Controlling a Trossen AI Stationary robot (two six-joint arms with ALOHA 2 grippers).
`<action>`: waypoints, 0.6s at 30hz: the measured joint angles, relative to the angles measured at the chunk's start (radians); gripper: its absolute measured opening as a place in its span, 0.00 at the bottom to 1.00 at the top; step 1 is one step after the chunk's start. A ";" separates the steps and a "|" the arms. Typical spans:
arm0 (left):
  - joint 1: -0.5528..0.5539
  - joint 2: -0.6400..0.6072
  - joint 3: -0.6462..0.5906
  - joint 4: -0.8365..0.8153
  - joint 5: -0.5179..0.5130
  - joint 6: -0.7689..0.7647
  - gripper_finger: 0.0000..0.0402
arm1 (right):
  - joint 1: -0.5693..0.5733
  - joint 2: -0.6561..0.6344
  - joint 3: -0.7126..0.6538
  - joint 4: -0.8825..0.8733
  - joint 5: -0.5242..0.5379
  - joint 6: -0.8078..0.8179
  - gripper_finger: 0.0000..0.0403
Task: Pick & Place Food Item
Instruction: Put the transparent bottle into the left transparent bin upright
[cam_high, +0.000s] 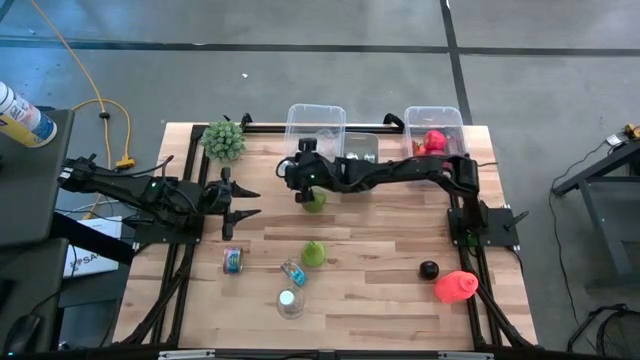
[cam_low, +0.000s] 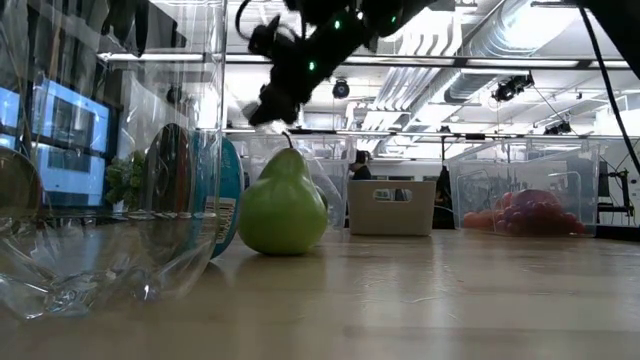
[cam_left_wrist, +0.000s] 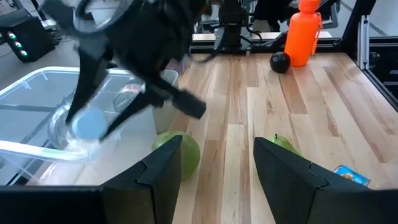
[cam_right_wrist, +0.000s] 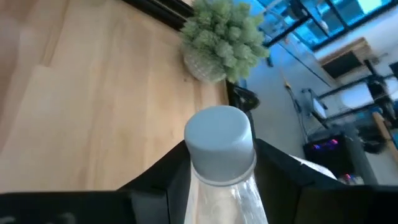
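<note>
Between the right pincer's (cam_right_wrist: 221, 180) fingers, a clear bottle (cam_right_wrist: 222, 163) is seen grasped in the right wrist view; the left pincer (cam_high: 243, 200) is released. Red fruit (cam_high: 434, 141) is held in the bin (cam_high: 434, 128) at the bench's back right corner.

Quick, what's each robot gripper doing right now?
Left gripper: open, holding nothing.
Right gripper: closed on a clear bottle with a grey cap.
</note>
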 joint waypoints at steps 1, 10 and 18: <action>0.000 0.000 0.000 0.002 0.000 -0.001 0.47 | 0.009 -0.006 0.000 0.020 0.014 0.002 0.34; 0.000 0.000 0.000 0.000 0.000 -0.042 0.47 | 0.031 -0.148 0.001 0.015 0.019 0.138 0.28; -0.001 0.000 0.000 -0.023 0.065 -0.046 0.47 | -0.019 -0.259 0.001 -0.004 -0.135 0.333 0.28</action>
